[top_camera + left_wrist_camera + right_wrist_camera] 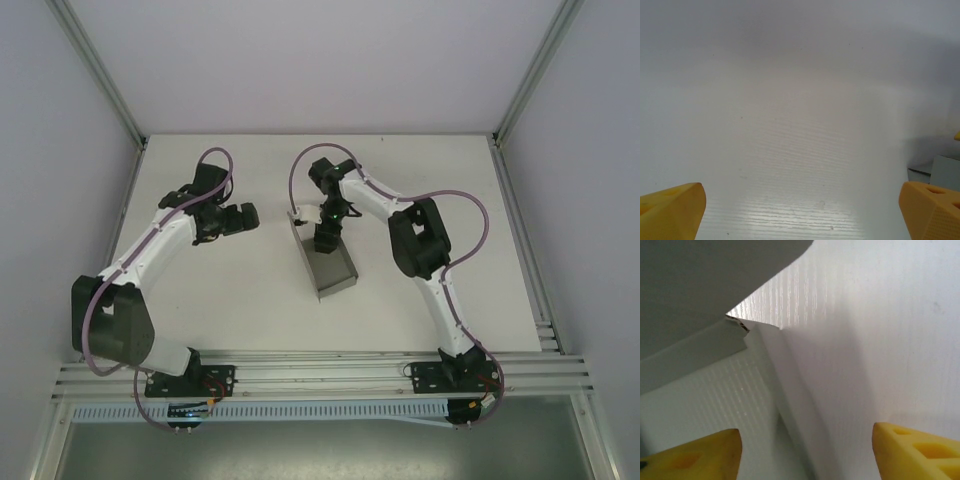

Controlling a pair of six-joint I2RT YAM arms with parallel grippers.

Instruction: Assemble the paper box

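Top cam, L to R: left gripper [240, 217] hovers over the bare white table [230, 300], well apart from the paper box [330, 262]. Its wrist cam makes the gap plain: yellow fingers [675, 207] spread wide w/ nothing between them, and a grey corner of the paper box [946, 172] at far right. The box sits mid-table, an open grey tray w/ long walls up. Right gripper [326, 238] dips into its far end. Up close its fingers [920, 450] are wide apart, gripping nothing. A folded card wall runs between them, w/ a flap overhead upper left.
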